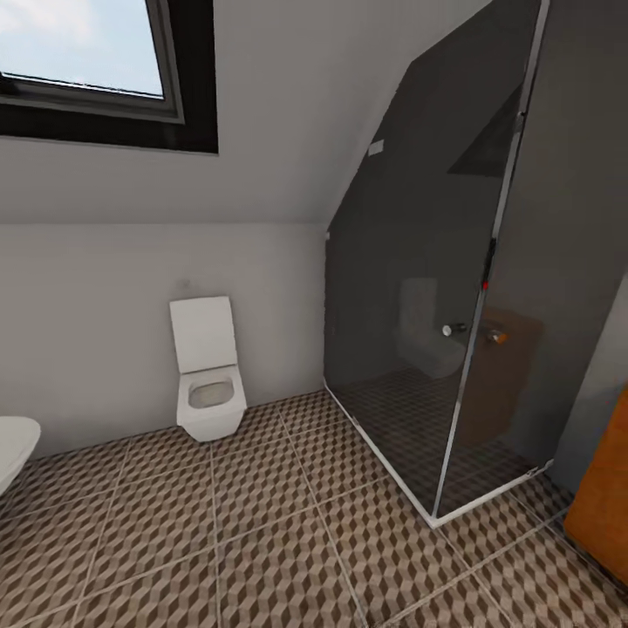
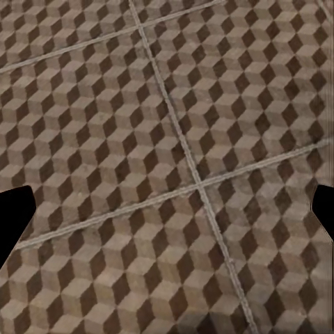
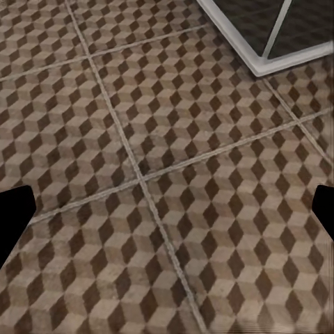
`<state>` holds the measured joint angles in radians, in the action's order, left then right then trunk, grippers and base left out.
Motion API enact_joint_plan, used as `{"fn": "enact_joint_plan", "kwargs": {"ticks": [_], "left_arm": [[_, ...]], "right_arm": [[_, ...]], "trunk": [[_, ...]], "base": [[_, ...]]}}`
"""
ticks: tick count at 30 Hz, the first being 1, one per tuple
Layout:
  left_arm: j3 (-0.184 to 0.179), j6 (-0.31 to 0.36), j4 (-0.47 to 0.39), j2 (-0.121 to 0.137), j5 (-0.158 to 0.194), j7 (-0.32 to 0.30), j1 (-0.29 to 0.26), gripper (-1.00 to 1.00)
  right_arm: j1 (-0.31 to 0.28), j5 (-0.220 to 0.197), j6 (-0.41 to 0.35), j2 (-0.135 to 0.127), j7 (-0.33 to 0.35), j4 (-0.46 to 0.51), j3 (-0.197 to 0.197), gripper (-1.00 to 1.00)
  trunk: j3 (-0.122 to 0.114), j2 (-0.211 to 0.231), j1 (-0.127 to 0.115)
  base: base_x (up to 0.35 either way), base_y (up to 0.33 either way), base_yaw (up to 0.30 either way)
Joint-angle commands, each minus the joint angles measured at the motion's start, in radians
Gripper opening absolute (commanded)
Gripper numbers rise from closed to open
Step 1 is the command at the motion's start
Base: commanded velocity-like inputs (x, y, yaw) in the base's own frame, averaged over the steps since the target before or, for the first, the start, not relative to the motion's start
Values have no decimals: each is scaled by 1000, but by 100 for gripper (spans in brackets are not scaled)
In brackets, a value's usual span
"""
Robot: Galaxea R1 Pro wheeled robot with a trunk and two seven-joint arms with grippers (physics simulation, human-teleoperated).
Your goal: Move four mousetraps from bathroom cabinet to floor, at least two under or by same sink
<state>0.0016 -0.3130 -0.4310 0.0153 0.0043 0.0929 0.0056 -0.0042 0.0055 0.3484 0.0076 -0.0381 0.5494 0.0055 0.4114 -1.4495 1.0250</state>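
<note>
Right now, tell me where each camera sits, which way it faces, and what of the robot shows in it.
Head view: high on the robot, facing forward and down at the toilet, shower enclosure and bathroom floor.
Left wrist view: by the left gripper, facing down; dark fingertips at both edges.
Right wrist view: by the right gripper, facing down at tiles and the shower's white base corner.
All three share the cube-patterned floor.

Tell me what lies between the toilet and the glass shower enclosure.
In the head view, just cube-patterned floor tiles separate the toilet from the shower enclosure; nothing stands on that stretch.
</note>
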Motion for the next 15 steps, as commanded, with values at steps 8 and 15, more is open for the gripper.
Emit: {"fn": "enact_joint_plan", "kwargs": {"ticks": [8,15], "left_arm": [[0,-1,-2,0,0,2,1,100],[0,-1,-2,0,0,2,1,100]], "right_arm": [[0,1,3,0,-3,0,1,100],[0,1,3,0,-3,0,1,100]], "trunk": [[4,0,0],[10,0,0]], "base": [[0,0,-279],[0,0,-277]]}}
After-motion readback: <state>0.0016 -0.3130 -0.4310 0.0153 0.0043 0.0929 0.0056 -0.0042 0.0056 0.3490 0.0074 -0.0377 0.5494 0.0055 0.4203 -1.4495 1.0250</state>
